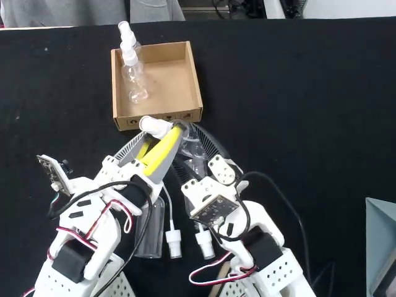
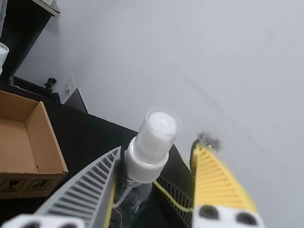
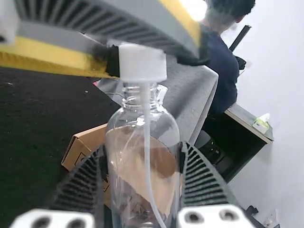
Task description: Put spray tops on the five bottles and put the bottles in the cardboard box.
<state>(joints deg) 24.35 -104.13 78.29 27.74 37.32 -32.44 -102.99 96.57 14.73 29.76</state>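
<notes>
Just in front of the shallow brown cardboard box point(image 1: 130, 120), above the black worktop point(image 1: 297, 93), the right pincer point(image 3: 141, 151) is clamped on the sides of a clear plastic bottle point(image 3: 137, 128). A white spray top point(image 3: 141, 61) sits on the bottle's neck with its dip tube down inside. Thread shows below the collar, so it looks seated but not screwed home. The left pincer point(image 2: 156, 149) stands apart around that top, grey finger against it, yellow finger just clear. The capping step is in hand. Next, I judge, the left pincer must close on the top and twist it tight while the right pincer holds firm. The bottle then goes into the box beside the two capped bottles there. 1 bare bottle point(image 1: 150, 229) and 2 loose tops point(image 1: 174, 238) lie near the arms
</notes>
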